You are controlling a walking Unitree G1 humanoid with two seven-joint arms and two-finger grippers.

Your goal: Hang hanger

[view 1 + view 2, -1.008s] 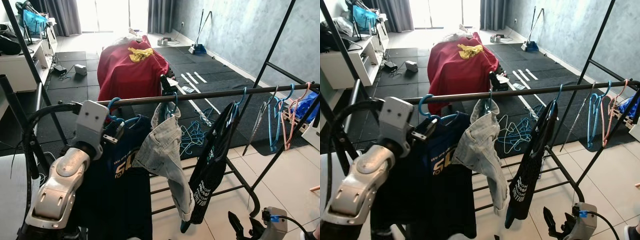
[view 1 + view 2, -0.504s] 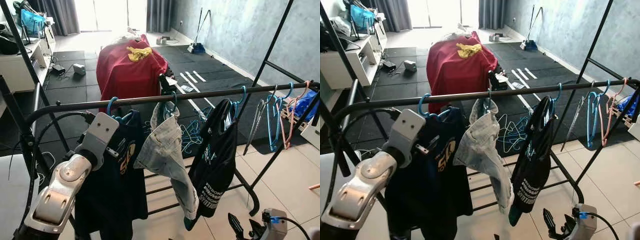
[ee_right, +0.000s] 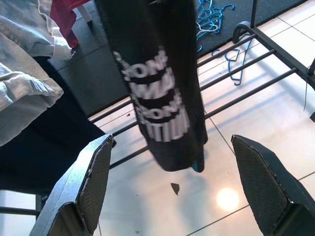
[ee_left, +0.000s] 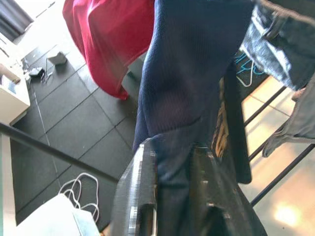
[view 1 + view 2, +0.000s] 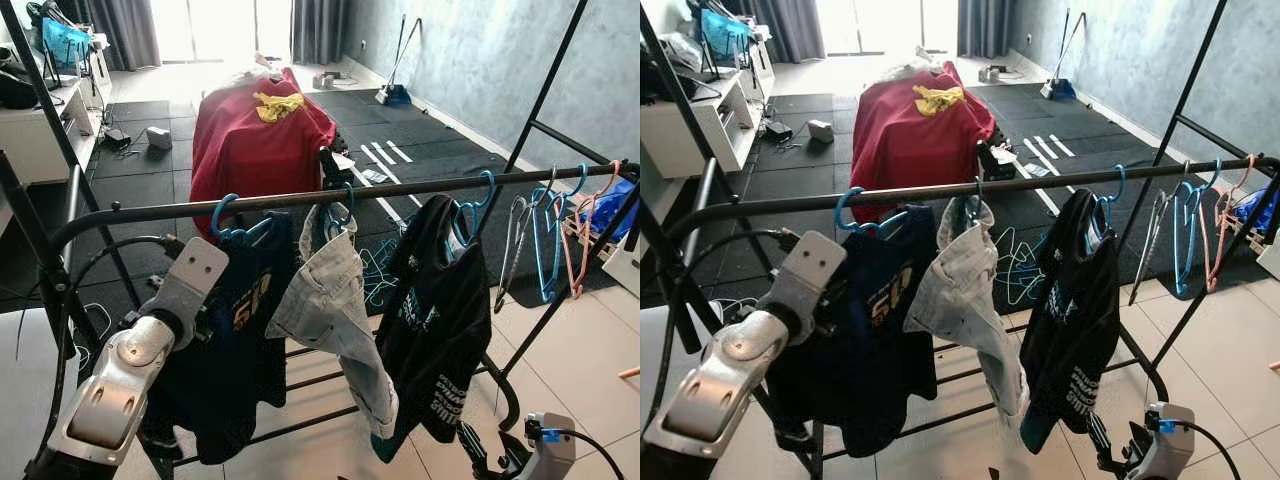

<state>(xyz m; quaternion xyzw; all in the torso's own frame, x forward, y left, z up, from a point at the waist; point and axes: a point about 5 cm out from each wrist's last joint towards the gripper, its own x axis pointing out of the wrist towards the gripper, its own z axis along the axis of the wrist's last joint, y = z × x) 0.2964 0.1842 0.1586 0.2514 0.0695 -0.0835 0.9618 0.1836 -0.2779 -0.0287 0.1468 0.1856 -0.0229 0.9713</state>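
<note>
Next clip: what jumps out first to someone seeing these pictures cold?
A black metal clothes rail crosses the scene with a navy printed T-shirt, a pale denim garment and a black printed T-shirt hanging from blue hangers. The left gripper is partly open in front of the navy shirt's fabric. Behind, a red cloth drapes over furniture on dark floor mats, and the right gripper hangs open low by the tiles.

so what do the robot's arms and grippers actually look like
The left arm is silver, built of rounded segments ending in a flat grey wrist block, with a thick black cable looping off it. Its left gripper has two long dark fingers. The right gripper has two black fingers with textured inner pads, and a blue connector with a black cable at the wrist.
</note>
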